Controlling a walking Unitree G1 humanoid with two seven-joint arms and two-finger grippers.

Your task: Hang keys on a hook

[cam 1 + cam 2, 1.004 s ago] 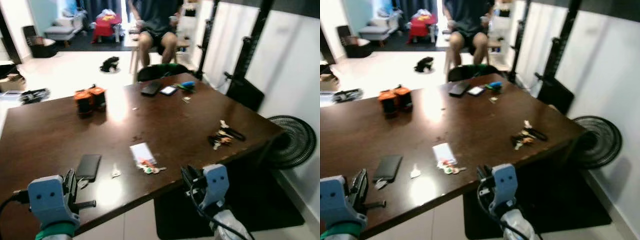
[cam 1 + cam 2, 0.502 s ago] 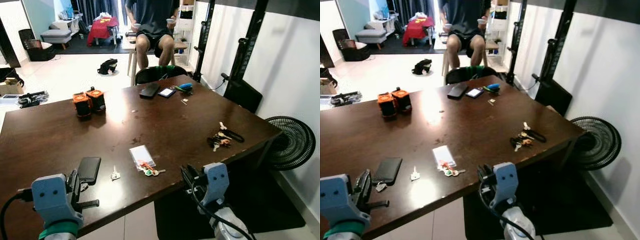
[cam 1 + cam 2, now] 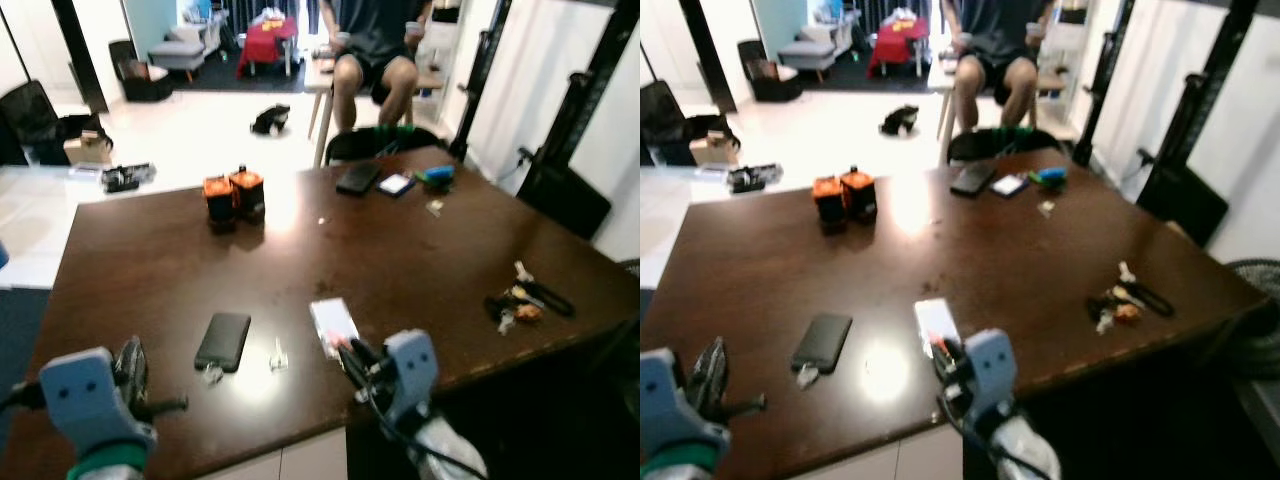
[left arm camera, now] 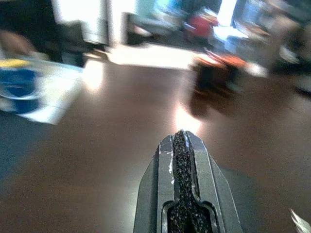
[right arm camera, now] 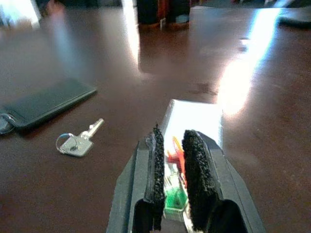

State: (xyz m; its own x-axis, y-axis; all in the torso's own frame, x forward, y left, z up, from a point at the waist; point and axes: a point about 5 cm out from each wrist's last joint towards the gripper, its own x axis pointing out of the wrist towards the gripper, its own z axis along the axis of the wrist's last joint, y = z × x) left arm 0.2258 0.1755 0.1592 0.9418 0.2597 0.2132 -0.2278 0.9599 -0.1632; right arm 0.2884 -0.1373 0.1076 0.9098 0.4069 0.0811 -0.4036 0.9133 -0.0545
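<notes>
I am lining up to pick up the keys, so the hanging itself is not yet begun, and I see no hook anywhere. My right claw is hovering just above the coloured key bunch by the white card near the front edge of the tabletop, fingers parted only narrowly and gripping nothing. I judge I need to lower and close around the bunch. My left claw is pressed closed and empty.
</notes>
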